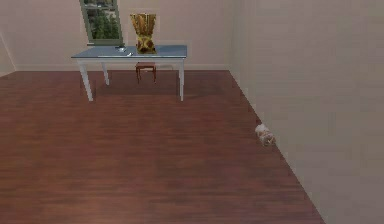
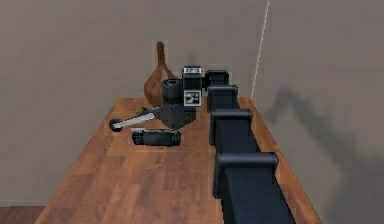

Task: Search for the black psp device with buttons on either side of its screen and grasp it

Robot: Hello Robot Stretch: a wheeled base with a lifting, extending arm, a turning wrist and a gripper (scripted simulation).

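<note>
The search looks done: the flat black PSP device with side buttons appears to lie on the brown wooden tabletop, at seven o'clock just beside the dark two-finger gripper. The gripper looks empty, so I judge a confirmed grasp is still to come.

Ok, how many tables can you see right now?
2: a blue-topped table on white legs by the far wall in the forward view, and a wooden table in the arm side view.

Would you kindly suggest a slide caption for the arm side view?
End effector near black PSP, wooden table beneath, brown vase behind.
</note>
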